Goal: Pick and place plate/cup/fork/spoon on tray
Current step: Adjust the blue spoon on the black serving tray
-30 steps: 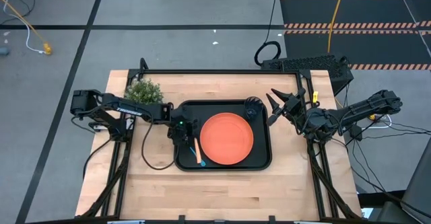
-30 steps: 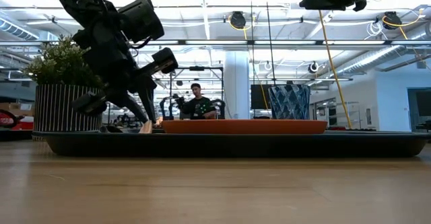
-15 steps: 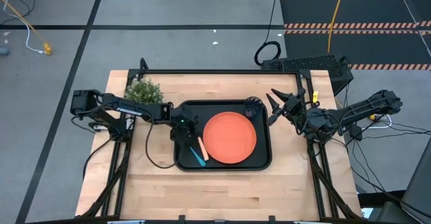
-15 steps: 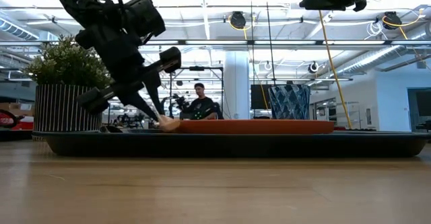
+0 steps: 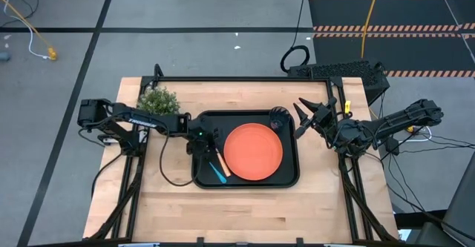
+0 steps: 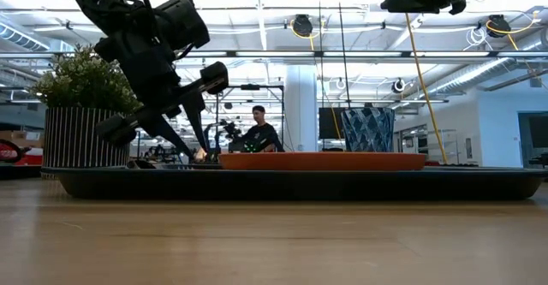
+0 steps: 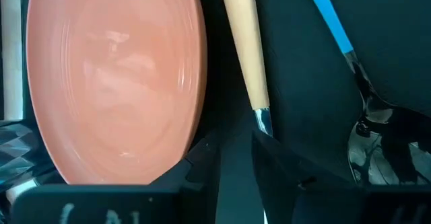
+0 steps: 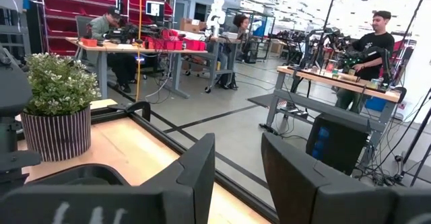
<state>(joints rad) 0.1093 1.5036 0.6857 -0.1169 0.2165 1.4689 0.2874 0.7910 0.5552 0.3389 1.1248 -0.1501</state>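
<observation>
1. Sitting at the far left of the table [image 5: 245, 210], a striped pot with a bushy green plant [image 5: 158, 99] is standing just beside the tray's far left corner; the low view is showing the same pot at its left edge.
2. Reaching in from the left, the left arm is holding the left gripper [image 5: 205, 147] low over the left end of the tray [image 5: 286, 179]. Its jaws are standing apart and clamping nothing: in the left wrist view the fork's metal neck is running under the tip of the right-hand finger, beside the gap, and whether that finger is touching it cannot be told.
3. Lying on the tray floor just past that gripper, the fork [image 5: 221, 165] and the spoon [image 5: 216, 174] are resting side by side at a slant, the spoon on the outer side, the tan handle close to the plate's left edge.
4. Filling the middle of the tray, the orange plate [image 5: 252, 152] is lying flat.
5. Standing in the tray's far right corner, the dark cup [image 5: 278, 119] is sitting just beyond the plate's rim, upright.
6. Hovering off the tray's right end, above the table's right edge, the right gripper [image 5: 305, 119] is waiting with its fingers spread and holding nothing.
7. Working at benches in the room beyond the table, several people are showing in the right wrist view, and one person [image 6: 260, 133] is showing behind the plate in the low view.
</observation>
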